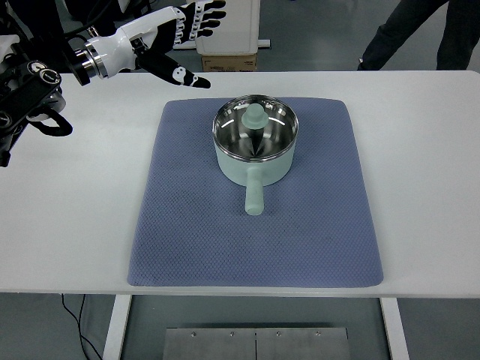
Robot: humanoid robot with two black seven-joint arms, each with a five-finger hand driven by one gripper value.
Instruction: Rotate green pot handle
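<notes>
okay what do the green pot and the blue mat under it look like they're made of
The green pot: pale green matte outside, probably enamel or painted metal; the inside mirrors the light, so likely polished steel. Its handle has the same dull green finish, material unclear. The blue mat: a fine regular dimpled texture with rounded corners, lying flat, suggesting woven fabric or soft foam rather than anything rigid.

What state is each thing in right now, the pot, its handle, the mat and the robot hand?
Green pot: upright on the mat, lid in place, untouched.
Pot handle: points toward the table's near edge.
Blue mat: flat on the white table.
Left robot hand: fingers spread, holding nothing, above the table's far left, apart from the pot.
</notes>
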